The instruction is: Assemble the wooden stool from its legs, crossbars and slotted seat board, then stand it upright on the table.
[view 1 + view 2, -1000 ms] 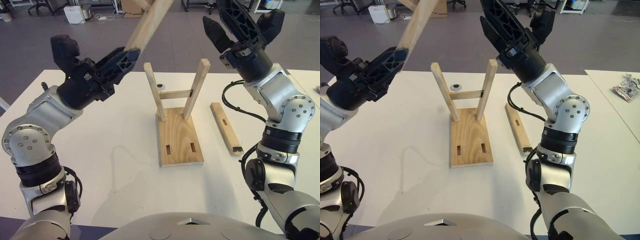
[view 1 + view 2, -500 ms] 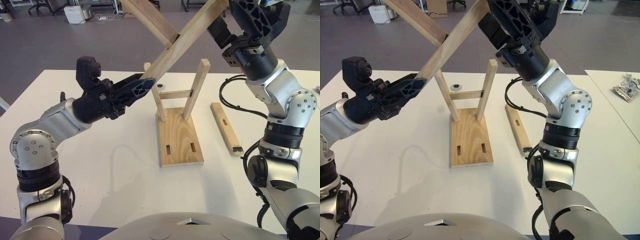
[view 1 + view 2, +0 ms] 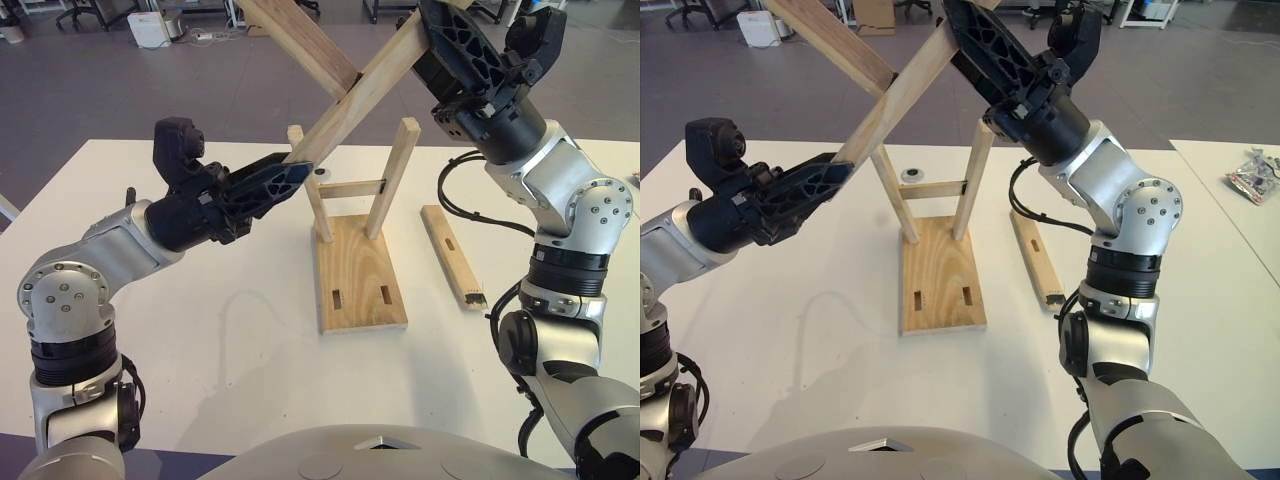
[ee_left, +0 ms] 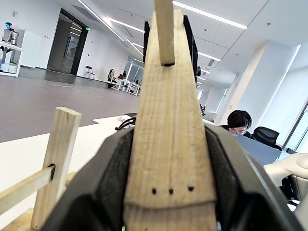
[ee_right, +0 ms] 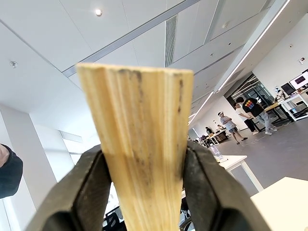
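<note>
The left arm is bent at the elbow, its forearm stretching forward and inward above the tabletop [image 3: 200,330], and the left gripper [image 3: 283,174] points up toward the middle with its fingers [image 4: 111,179] clamped on the lower end of a leg [image 3: 355,92]. The right arm rises steeply from its elbow, the wrist tipped inward. The right gripper [image 3: 440,40] is held high, its fingers [image 5: 91,192] closed on the upper end of the same leg.

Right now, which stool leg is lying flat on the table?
The loose leg right of the seat board; the others stand slotted or are held aloft.
</note>
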Controlling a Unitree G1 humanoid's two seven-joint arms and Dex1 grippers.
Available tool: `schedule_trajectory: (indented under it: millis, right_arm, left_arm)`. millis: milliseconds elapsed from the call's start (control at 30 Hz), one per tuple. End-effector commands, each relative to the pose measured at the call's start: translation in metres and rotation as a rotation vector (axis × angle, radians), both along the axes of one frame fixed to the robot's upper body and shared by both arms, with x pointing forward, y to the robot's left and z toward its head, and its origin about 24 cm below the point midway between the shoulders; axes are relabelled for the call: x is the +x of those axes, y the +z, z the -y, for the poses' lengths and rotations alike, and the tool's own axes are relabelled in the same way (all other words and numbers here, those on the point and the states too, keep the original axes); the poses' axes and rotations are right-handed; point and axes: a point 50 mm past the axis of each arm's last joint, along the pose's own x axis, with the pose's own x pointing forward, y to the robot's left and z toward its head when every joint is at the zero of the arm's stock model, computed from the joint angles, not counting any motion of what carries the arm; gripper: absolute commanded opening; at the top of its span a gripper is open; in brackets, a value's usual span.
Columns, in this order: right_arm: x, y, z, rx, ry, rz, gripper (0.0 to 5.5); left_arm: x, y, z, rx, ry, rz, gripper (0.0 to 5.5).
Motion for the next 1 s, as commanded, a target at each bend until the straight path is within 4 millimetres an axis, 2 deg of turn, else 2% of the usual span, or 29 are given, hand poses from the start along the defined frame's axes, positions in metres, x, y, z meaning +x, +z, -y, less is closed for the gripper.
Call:
schedule_trajectory:
  millis: [33,67,200,267,400,533,633,767,1000]
  right_arm:
    - [0.001,0.001,-0.002,-0.043,-0.016,0.01,2.09]
    - [0.002,0.001,-0.001,-0.058,-0.035,0.015,2.08]
    - [0.005,-0.002,0.004,-0.161,-0.151,0.071,2.06]
    - [0.003,-0.005,0.014,-0.225,-0.19,0.113,2.05]
    - [-0.01,-0.025,0.026,-0.447,-0.17,0.247,2.05]
    - [-0.023,-0.05,0.032,-0.626,-0.064,0.344,2.05]
    - [-0.018,-0.058,0.04,-0.573,-0.056,0.379,2.05]
    - [-0.015,-0.06,0.052,-0.456,-0.03,0.399,2.05]
    - [-0.016,-0.09,0.06,-0.565,-0.006,0.522,2.05]
  left_arm:
    - [-0.004,-0.004,0.0,-0.008,-0.037,-0.047,2.03]
    - [-0.004,-0.007,-0.001,0.007,-0.039,-0.06,2.4]
    - [-0.007,-0.03,-0.012,0.099,0.057,-0.124,2.96]
    - [-0.016,-0.049,-0.024,0.15,0.107,-0.188,2.96]
    - [-0.036,-0.103,-0.05,0.268,0.301,-0.329,2.96]
    - [-0.043,-0.137,-0.053,0.387,0.487,-0.305,2.96]
    - [-0.041,-0.147,-0.052,0.398,0.584,-0.244,2.96]
    - [-0.039,-0.15,-0.051,0.321,0.608,-0.208,2.96]
    - [-0.022,-0.169,-0.055,0.336,0.853,-0.194,2.96]
